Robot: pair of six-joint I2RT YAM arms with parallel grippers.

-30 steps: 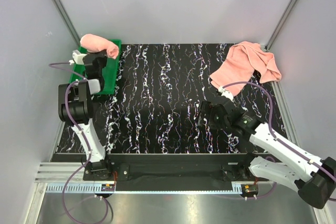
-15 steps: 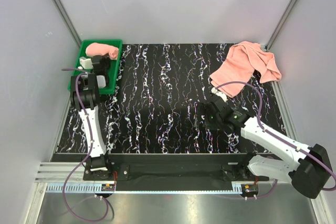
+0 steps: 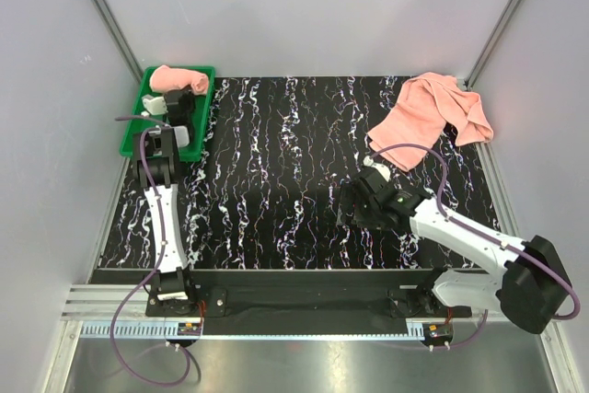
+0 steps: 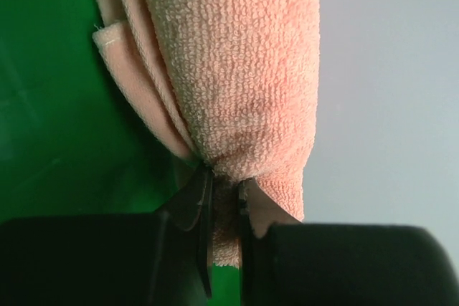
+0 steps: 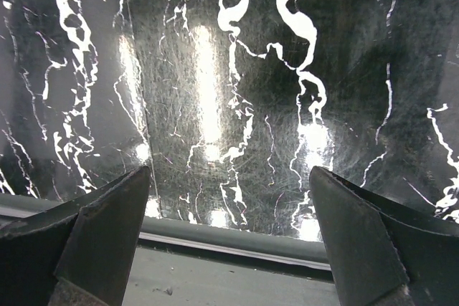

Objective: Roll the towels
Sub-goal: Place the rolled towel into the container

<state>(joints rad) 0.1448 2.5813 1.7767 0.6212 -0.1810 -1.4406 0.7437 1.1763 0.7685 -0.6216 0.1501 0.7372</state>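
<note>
So the left gripper [image 4: 224, 198], pinched tight on the rolled towel [image 4: 237, 69], had lowered it into the green tray [image 3: 198, 126]. One down. The right gripper [image 5: 228, 177] hung wide open, and the other towel [image 3: 433, 117] lay crumpled far-right, unrolled.

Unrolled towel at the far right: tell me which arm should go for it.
Right. The right gripper stands open and empty, nearer the unrolled towel. The left gripper is shut on the rolled towel at the green tray, far left.
</note>
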